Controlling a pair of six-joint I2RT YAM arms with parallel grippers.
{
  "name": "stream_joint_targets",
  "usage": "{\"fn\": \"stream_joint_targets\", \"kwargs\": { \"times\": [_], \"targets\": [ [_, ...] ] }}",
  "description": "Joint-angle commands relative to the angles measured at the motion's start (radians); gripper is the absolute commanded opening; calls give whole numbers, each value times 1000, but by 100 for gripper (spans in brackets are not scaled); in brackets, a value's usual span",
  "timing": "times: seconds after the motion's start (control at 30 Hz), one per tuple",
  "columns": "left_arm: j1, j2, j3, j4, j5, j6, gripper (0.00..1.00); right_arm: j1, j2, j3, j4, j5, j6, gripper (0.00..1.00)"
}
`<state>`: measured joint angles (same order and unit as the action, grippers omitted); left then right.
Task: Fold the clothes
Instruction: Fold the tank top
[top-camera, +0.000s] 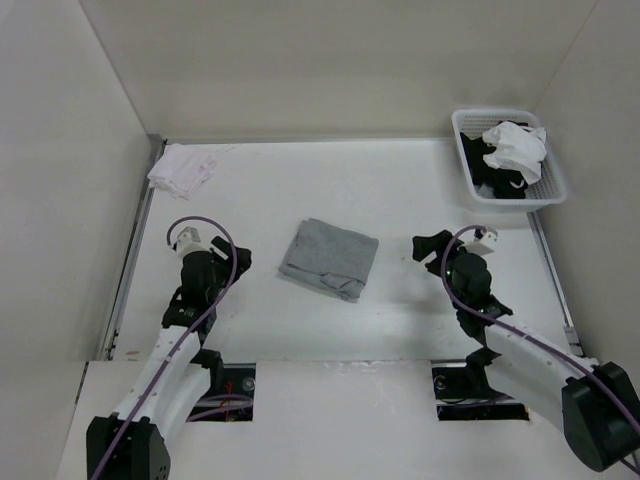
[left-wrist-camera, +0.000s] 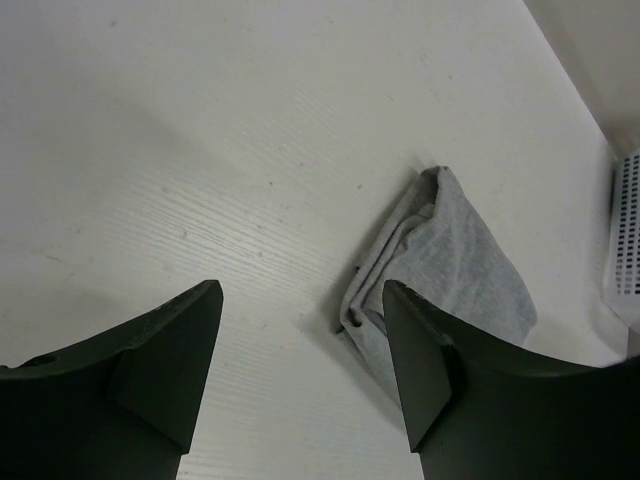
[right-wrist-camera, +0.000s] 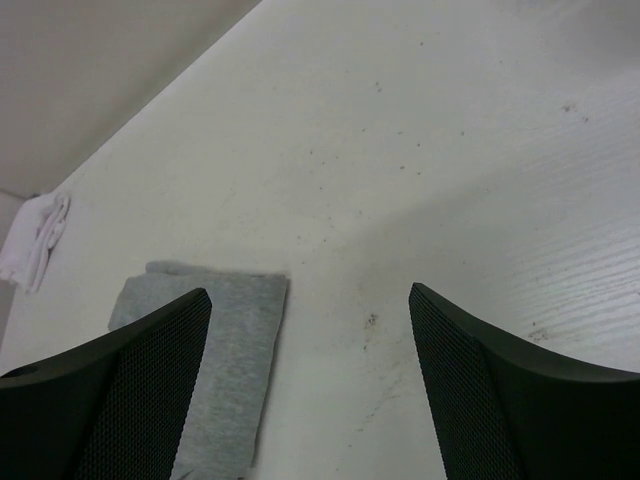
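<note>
**A:** the grey top (top-camera: 328, 258) is seen folded mid-worktop (top-camera: 400, 190), between the arms. The left fingers (left-wrist-camera: 170, 350) and right fingers (right-wrist-camera: 480, 370) are spread wide, nothing held.

**B:** tbh that loose layered edge could get snagged and the fold undone if it's brushed.

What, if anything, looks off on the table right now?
Nothing is spilled or damaged. The grey top lies folded in the middle of the table, but it sits turned at an angle to the table's edges, and its layers bunch unevenly along the near edge instead of lining up.
</note>
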<state>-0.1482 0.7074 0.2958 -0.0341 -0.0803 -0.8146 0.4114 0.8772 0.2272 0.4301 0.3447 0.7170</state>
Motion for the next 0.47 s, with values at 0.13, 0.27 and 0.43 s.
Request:
{"fn": "stream_joint_targets", "kwargs": {
  "times": [0.13,0.27,0.43],
  "targets": [
    [26,66,3,91,20,-6,63,-7,42,27,75,-9,15,85],
    [-12,116,8,134,19,12,62,-10,46,29,75,-9,15,85],
    [-37,164,23,146,5,32,64,-10,57,34,75,-13,13,85]
  ]
}}
